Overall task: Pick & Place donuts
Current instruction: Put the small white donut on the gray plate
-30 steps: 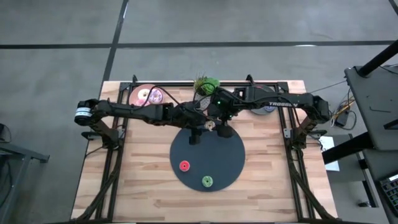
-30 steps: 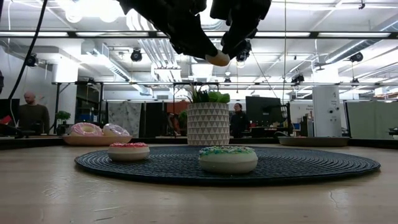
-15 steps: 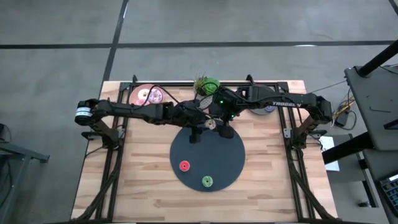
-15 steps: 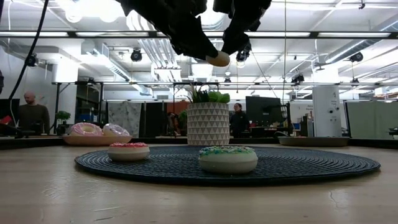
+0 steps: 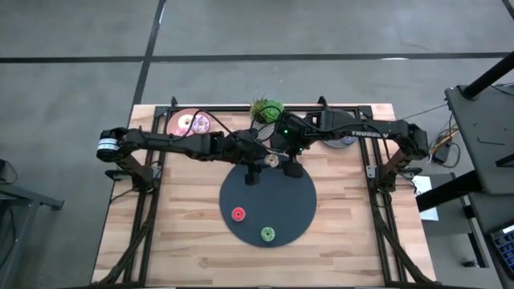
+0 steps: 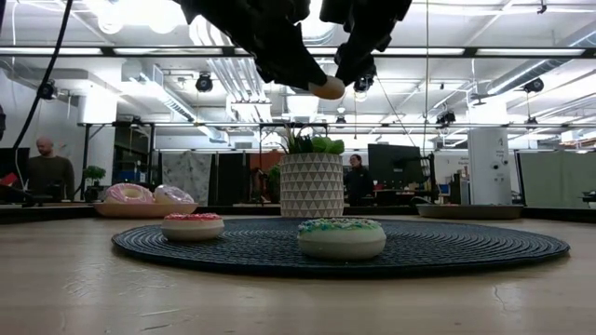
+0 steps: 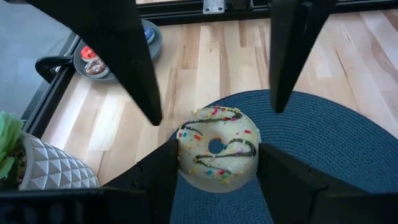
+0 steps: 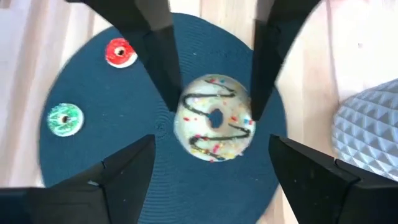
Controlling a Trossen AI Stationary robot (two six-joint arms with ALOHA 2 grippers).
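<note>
Above the far edge of the dark round mat [image 5: 281, 201] both arms meet, and over the last second almost nothing has moved: in the low view the right arm's dark mass has only shifted a touch, and the cream donut [image 7: 217, 152] hangs at the same height, well above the mat. The left gripper [image 7: 216, 163] stays clamped on that drizzled, sprinkled ring, its fingers pressed to either side. The right gripper [image 8: 211, 142] stands wide, its jaws astride the ring without closing on it. To my eye this is a mid-air handover that has paused, with the right jaws yet to close; the ring is not placed.

Two small donuts already lie on the near part of the mat, a red donut [image 5: 238, 213] and a green donut [image 5: 267, 234].

The grey plate [image 7: 115, 56] sits mostly under the right arm from above, so its contents cannot be counted. The low view cuts both grippers off at the top. Whether the right pads touch the ring, I cannot tell
</note>
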